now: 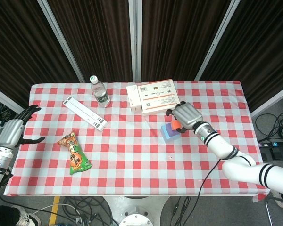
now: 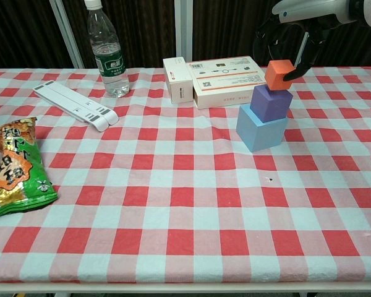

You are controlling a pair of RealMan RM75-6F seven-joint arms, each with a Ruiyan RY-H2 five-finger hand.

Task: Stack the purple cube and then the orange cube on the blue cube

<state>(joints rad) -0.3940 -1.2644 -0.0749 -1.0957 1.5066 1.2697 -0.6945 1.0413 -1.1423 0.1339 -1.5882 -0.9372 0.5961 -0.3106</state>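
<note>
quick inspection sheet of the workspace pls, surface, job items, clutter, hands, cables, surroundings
surface: table under red-white checked cloth.
job's things: purple cube on blue cube; orange cube at the purple top.
clutter: water bottle, white bar, snack bag, white boxes.
hands: right robot hand holds the orange cube; left robot hand open, off the table edge.
cables: on the floor.
surroundings: dark curtains.
</note>
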